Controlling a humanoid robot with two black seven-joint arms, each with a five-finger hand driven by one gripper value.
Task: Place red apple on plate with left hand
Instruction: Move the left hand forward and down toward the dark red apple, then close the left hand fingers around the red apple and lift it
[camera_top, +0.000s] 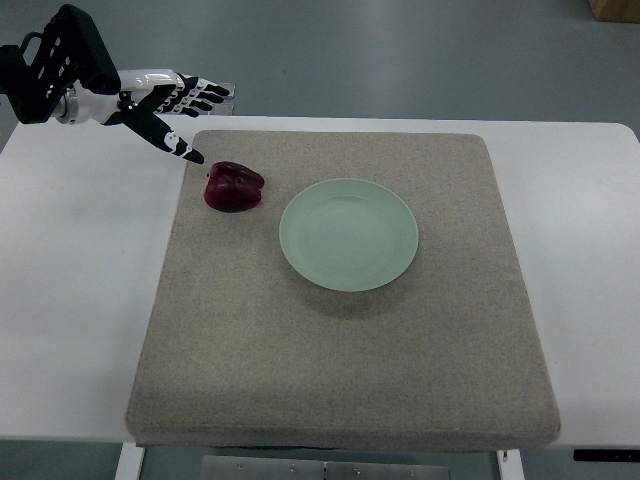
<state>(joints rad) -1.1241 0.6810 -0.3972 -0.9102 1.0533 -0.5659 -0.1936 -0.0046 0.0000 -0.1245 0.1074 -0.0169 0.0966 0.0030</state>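
A dark red apple (234, 187) lies on the grey mat, just left of a pale green plate (348, 233) that holds nothing. My left hand (185, 108) hovers at the upper left, above and to the left of the apple and apart from it. Its fingers are spread, the thumb (170, 140) pointing down toward the apple, and it holds nothing. The right arm does not show.
The grey mat (340, 330) covers most of a white table (70, 300). The table's far edge runs just behind the left hand, with grey floor beyond. A brown box corner (615, 8) sits at the top right.
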